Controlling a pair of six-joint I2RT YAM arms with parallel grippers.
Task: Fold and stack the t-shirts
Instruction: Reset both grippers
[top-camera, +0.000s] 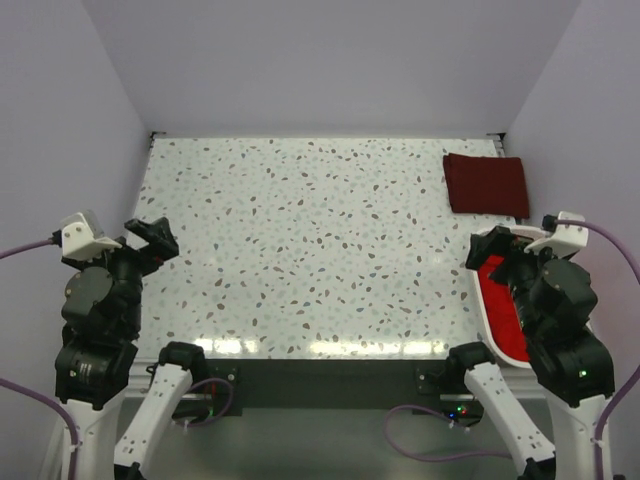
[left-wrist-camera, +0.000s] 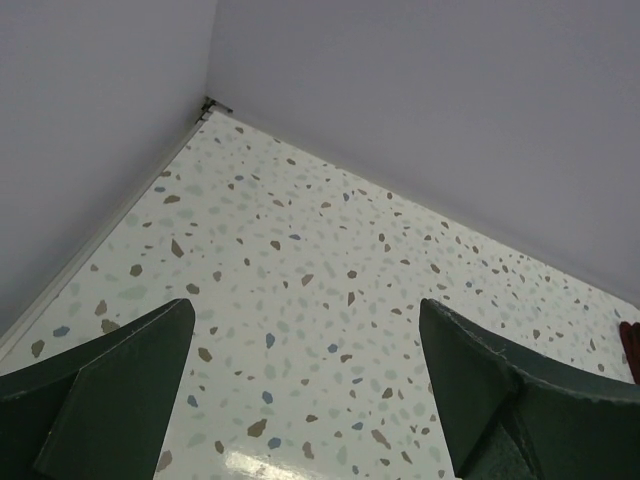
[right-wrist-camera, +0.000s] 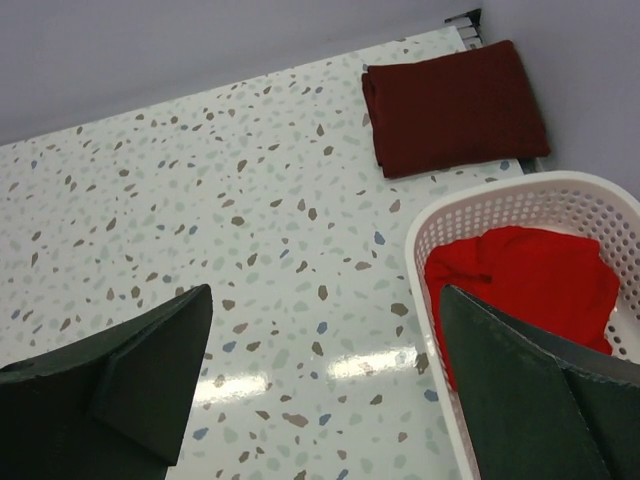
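Observation:
A dark maroon t-shirt (top-camera: 486, 184) lies folded flat at the table's far right corner; it also shows in the right wrist view (right-wrist-camera: 455, 108). A bright red t-shirt (top-camera: 502, 312) lies crumpled in the white mesh basket (top-camera: 480, 300) at the right edge, also in the right wrist view (right-wrist-camera: 520, 280). My right gripper (top-camera: 493, 248) is open and empty, held above the basket's near rim (right-wrist-camera: 325, 300). My left gripper (top-camera: 153, 238) is open and empty above the table's left side (left-wrist-camera: 305, 305), far from the shirts.
The speckled terrazzo tabletop (top-camera: 310, 250) is walled by pale panels at the back and both sides. The basket (right-wrist-camera: 480, 215) stands against the right wall. Cables hang at the near edge by the arm bases.

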